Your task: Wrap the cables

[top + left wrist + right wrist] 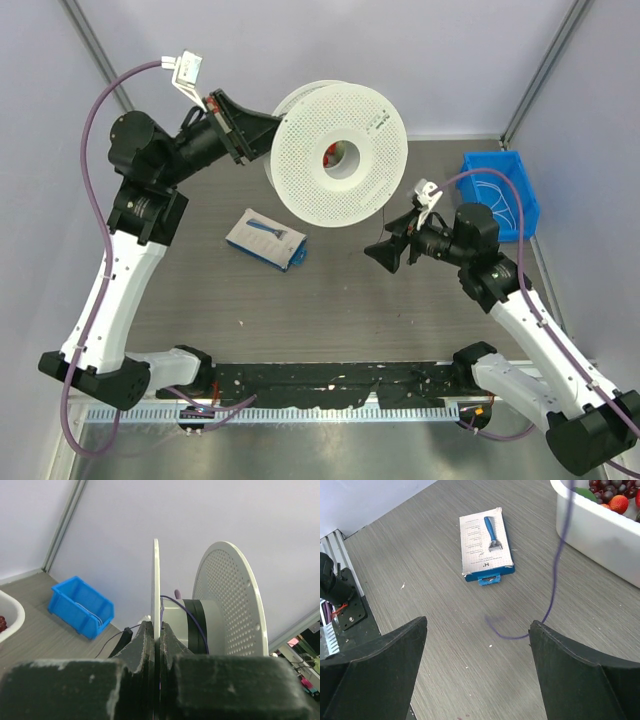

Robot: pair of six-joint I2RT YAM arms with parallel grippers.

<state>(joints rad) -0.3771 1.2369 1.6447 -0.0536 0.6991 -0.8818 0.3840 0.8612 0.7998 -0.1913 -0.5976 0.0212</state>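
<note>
My left gripper is shut on the edge of one flange of a round white perforated spool and holds it up above the table. In the left wrist view the jaws pinch that flange. A thin dark purple cable runs over the spool's dark-wrapped hub and hangs down towards my right gripper. My right gripper is open and empty. The cable hangs past its right fingertip, its end curling between the fingers. Pale thin strands lie in the blue bin.
A blue bin stands at the back right and also shows in the left wrist view. A boxed blue razor lies mid-table, seen too in the right wrist view. A white tub with fruit stands under the spool.
</note>
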